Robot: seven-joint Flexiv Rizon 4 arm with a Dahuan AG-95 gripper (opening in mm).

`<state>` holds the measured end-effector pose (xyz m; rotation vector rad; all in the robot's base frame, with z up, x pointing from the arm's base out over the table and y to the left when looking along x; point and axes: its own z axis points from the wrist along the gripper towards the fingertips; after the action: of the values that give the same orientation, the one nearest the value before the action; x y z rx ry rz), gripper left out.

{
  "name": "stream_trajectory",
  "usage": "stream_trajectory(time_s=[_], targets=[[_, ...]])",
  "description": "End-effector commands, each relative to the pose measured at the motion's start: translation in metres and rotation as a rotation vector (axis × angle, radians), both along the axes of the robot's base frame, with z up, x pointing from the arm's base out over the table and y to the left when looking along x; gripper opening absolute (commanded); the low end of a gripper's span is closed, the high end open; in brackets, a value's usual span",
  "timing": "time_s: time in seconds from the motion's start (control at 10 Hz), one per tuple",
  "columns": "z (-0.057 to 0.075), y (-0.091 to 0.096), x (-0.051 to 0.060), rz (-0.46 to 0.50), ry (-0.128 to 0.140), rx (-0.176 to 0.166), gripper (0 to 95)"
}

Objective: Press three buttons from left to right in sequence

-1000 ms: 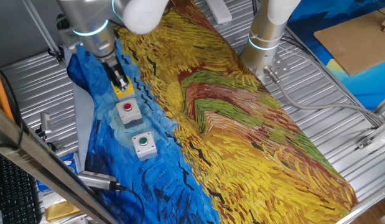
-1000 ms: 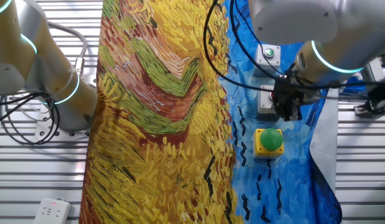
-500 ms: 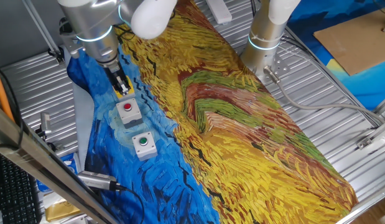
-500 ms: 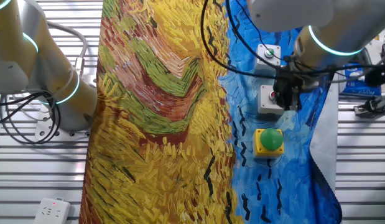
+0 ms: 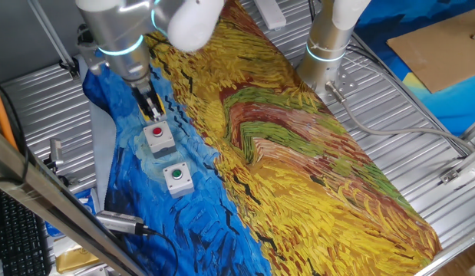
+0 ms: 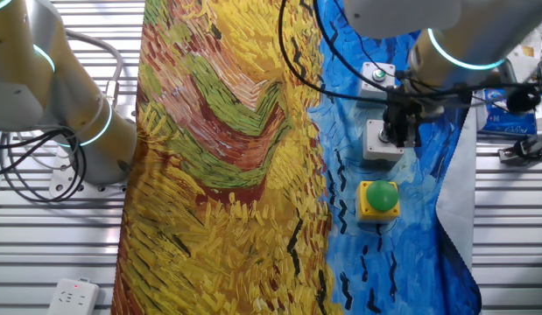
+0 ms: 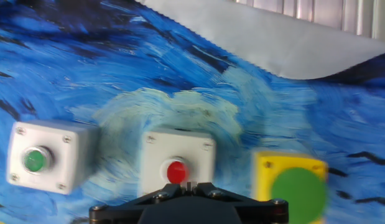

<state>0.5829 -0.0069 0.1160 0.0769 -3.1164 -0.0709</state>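
Observation:
Three button boxes stand in a row on the blue part of the painted cloth. The yellow box with the big green cap [image 6: 379,199] is at the right in the hand view [image 7: 293,186]. The grey-white box with the red button [image 5: 159,136] is in the middle [image 7: 178,163]. The grey-white box with the small green button [image 5: 176,178] is at the left [image 7: 40,158]. My gripper [image 5: 152,112] hangs just above the red-button box [image 6: 374,145], fingers pointing down, tips together [image 7: 191,185], still a little above the red button. It holds nothing.
A second robot arm's base [image 5: 327,46] stands on the far side of the cloth [image 6: 78,122]. A metal cylinder with a cable [image 5: 122,222] lies near the cloth's edge. Cardboard [image 5: 444,42] lies at the far right. Ribbed metal table [image 5: 421,153] surrounds the cloth.
My gripper has moved a little sideways near the red-button box. The boxes have not moved.

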Motion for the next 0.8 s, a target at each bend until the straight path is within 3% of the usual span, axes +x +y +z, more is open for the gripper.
stream_trajectory(time_s=[0.1, 0.8], targets=[[-0.0041, 0.0080, 0.0021, -0.012, -0.008, -0.006, 0.0], [-0.0102, 0.0066, 0.0041, -0.015, -0.011, -0.009, 0.0]])
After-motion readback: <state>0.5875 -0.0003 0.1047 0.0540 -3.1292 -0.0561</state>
